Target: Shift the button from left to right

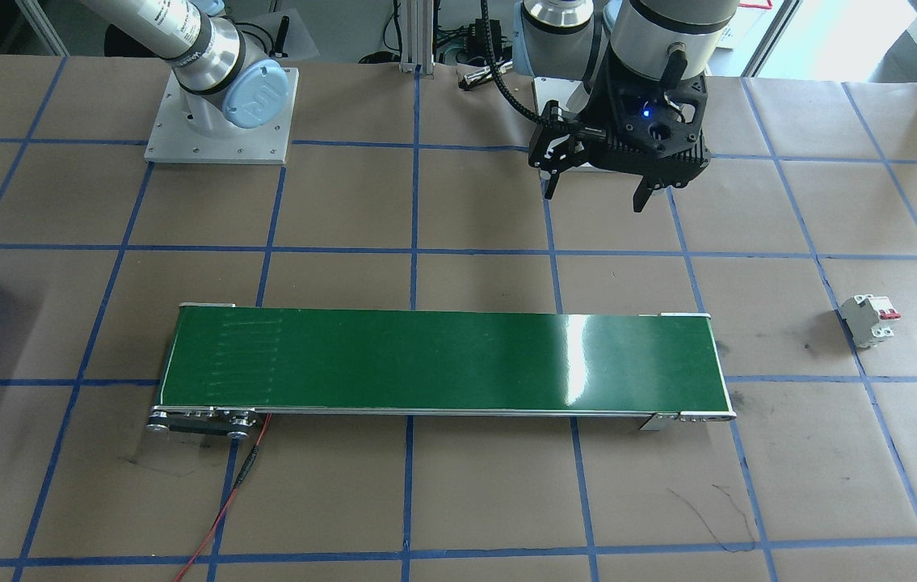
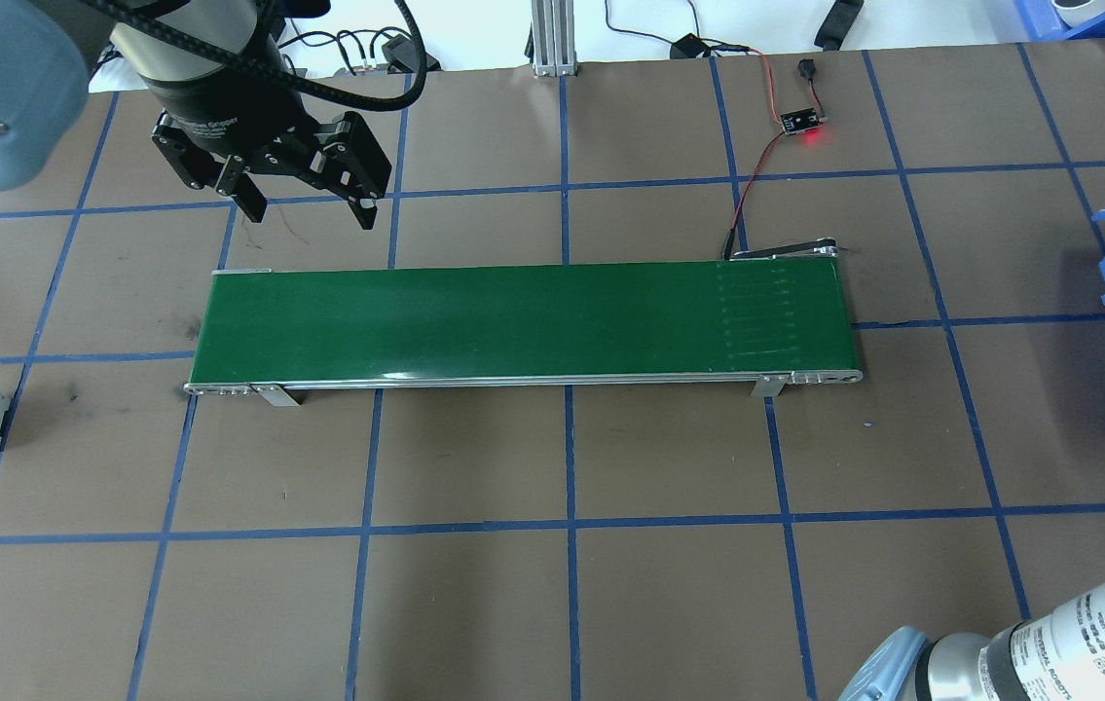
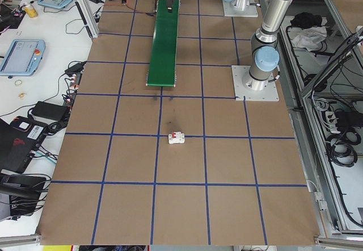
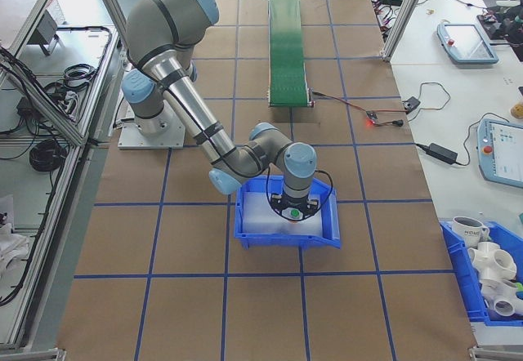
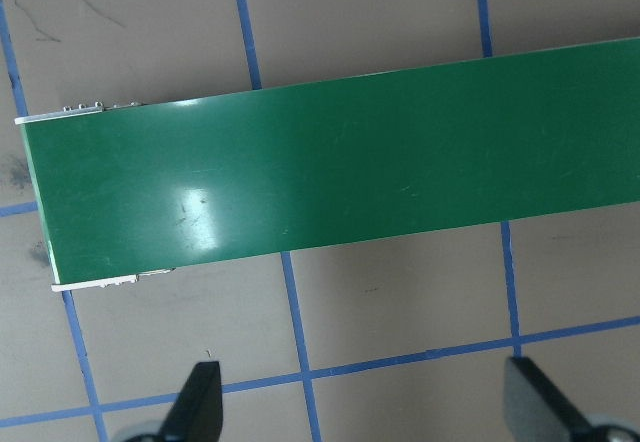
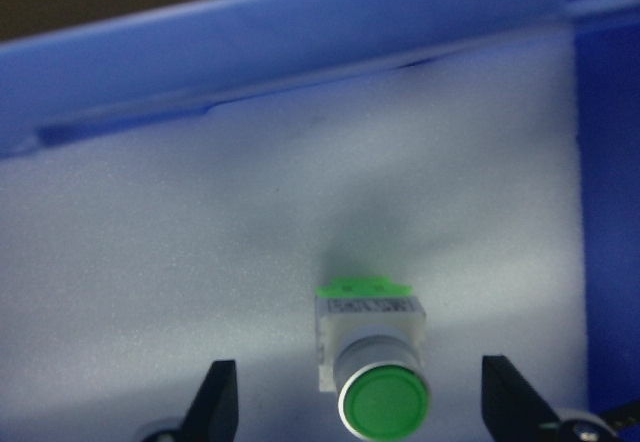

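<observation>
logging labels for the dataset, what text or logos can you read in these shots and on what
"UR" logo: blue joint cap of the right arm.
Print on the left gripper body: too small to read.
Label strip on the button: blurred, unreadable.
Print and QR code on the right arm's silver link, overhead view: too small to read.

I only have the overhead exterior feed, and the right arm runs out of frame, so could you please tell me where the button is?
Observer: The button lies on white foam inside the blue bin.
Operator: Thank you. Is the right claw holding it?
Observer: No. The right claw is open, a finger on each side of the button, neither touching it.
Operator: Is the left claw carrying anything?
Observer: No, the left claw is open and empty over the conveyor belt end.
</observation>
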